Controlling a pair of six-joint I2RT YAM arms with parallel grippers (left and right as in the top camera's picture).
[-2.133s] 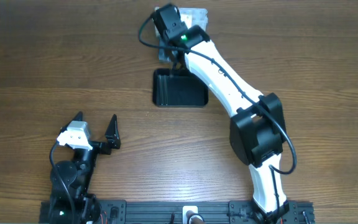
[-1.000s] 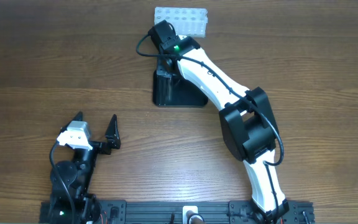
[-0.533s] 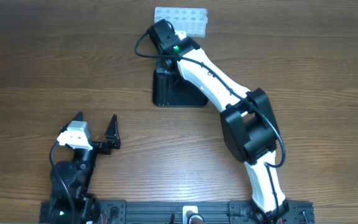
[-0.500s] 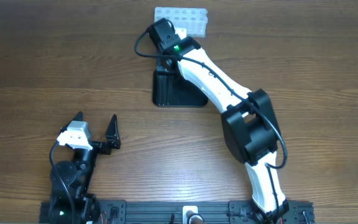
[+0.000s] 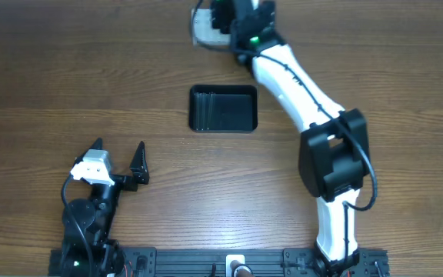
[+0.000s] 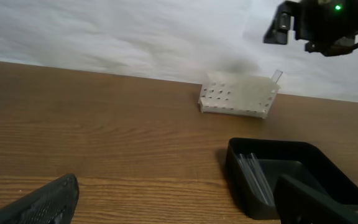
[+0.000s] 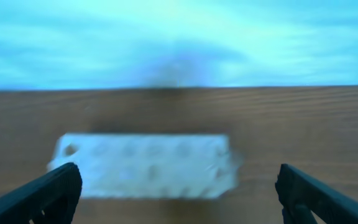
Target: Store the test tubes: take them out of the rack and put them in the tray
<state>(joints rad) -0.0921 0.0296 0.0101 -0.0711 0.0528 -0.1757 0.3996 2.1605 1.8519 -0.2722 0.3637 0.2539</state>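
Between the fingers of the right gripper point(image 7: 179, 186), which are spread wide, nothing is held. The white rack point(image 7: 145, 165) is seen just ahead of them, with one test tube point(image 6: 276, 75) standing at a corner. Behind that gripper the black tray point(image 5: 223, 109) is noted, with clear tubes point(image 6: 253, 175) laid inside. The left gripper point(image 5: 118, 151) is likewise spread wide and empty, well apart from both.
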